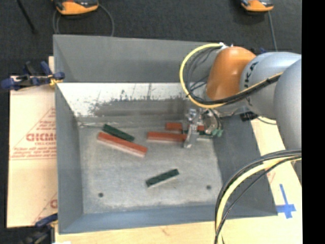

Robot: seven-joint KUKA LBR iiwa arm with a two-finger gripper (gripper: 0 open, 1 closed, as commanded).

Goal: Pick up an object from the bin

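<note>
My gripper (190,134) is low in the bin's back right part, under the orange wrist cover. It stands at the right end of two red bars. The longer red bar (163,135) lies flat, pointing left from the gripper. A shorter red bar (174,127) lies just behind it, and its right end shows just right of the gripper. I cannot tell whether either bar is between the fingers.
A dark green bar (118,132) and a long red bar (122,144) lie side by side at the bin's left. Another dark green bar (162,177) lies alone near the front middle. The arm and its yellow cables cover the bin's right side.
</note>
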